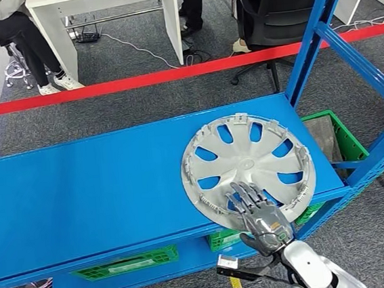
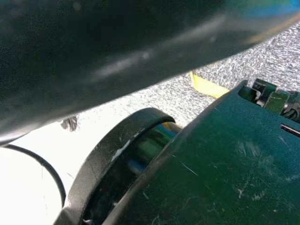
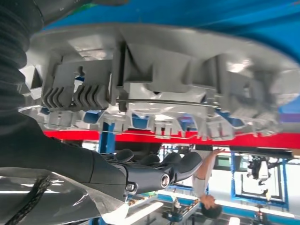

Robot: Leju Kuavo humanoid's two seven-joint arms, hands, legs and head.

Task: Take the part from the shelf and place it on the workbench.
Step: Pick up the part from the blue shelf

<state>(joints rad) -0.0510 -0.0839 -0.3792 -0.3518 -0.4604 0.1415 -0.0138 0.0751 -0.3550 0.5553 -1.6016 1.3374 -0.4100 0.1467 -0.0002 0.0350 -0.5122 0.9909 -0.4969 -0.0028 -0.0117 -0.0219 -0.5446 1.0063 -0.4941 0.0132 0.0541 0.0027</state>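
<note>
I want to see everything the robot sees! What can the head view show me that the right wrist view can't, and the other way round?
Only the head view shows the whole round silver plastic wheel cover lying on the long blue metal shelf, the green plastic crates, the red barrier tape and people's legs behind it. Only the right wrist view shows the grey clips and thin wire ring around the cover's rim up close. Both show the wheel cover, the blue shelf, the red tape and the right robot hand reaching over the cover's near edge.
</note>
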